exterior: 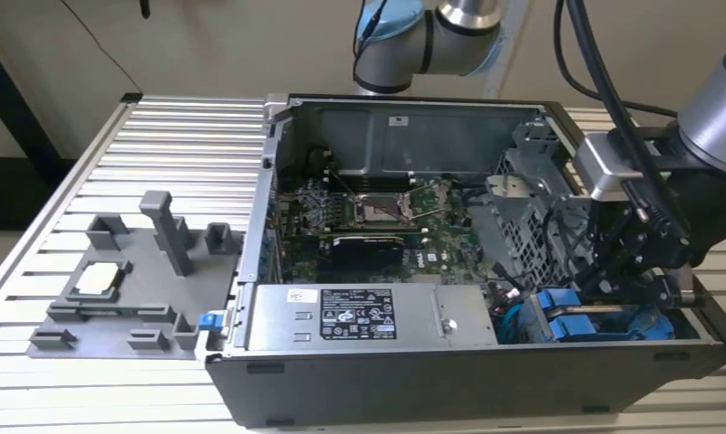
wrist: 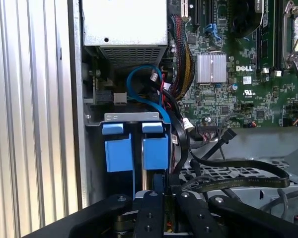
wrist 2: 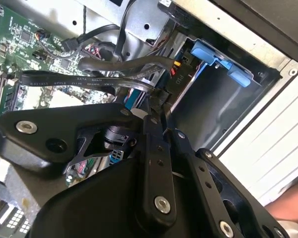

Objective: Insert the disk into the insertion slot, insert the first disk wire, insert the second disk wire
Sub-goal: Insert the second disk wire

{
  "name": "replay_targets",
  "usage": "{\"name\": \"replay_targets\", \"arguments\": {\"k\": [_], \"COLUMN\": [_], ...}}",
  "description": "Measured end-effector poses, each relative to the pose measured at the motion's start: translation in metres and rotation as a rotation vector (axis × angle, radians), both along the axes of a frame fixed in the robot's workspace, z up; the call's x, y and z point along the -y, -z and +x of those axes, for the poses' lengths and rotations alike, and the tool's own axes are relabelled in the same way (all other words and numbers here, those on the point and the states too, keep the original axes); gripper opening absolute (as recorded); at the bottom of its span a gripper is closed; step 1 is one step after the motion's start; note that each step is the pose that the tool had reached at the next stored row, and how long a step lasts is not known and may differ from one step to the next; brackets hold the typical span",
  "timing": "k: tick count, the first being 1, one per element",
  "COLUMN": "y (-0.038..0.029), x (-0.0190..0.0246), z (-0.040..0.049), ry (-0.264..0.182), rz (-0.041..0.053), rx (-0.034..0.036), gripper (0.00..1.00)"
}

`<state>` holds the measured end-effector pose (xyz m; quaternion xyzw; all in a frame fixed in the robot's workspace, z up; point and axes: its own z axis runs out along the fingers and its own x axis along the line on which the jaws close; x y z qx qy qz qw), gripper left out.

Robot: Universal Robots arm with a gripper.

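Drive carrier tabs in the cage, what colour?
Bright blue carrier tabs, clearest in the first wrist view.

A ribbed metal table (exterior: 170, 136) carries the computer case (exterior: 459, 371) and grey fixture (exterior: 121, 289).

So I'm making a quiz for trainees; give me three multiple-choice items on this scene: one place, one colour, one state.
1. Where is the tool?
A. Over the grey tray
B. Inside the computer case, at the exterior view's right
C. Off the table

2. What colour are the drive carriers?
A. Red
B. Blue
C. Green

3. How is the computer case?
A. Open, board exposed
B. Closed
C. Upside down

Answers: B, the tool sits down in the case's right end; B, blue carriers show in both wrist views; A, the circuit board is in plain sight.
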<state>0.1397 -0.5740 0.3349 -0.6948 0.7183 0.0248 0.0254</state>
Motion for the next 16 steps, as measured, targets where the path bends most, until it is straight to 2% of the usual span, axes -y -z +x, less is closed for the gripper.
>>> {"name": "replay_targets", "arguments": {"k": [2,3,4,5,9,11,15,16], "y": [0.0004,0.0004,0.0003,0.0001,-0.0017,-0.0045,-0.0147,-0.0149], "x": [0.0001,0.0001,0.0002,0.0003,0.0004,0.0004,0.0004,0.0004], "z": [0.0000,0.0000,0.0000,0.0000,0.0000,0.0000,0.0000,0.0000], "ry": [0.000,0.000,0.000,0.000,0.000,0.000,0.000,0.000], "rz": [0.0008,0.0008,0.0007,0.0002,-0.0001,0.0005,0.0005,0.0009], "rx": [0.0001,0.0000,0.0000,-0.0001,-0.0002,-0.0003,-0.0003,-0.0002], "gripper": [0.17,0.24,0.24,0.30,0.30,0.30,0.30,0.30]}}
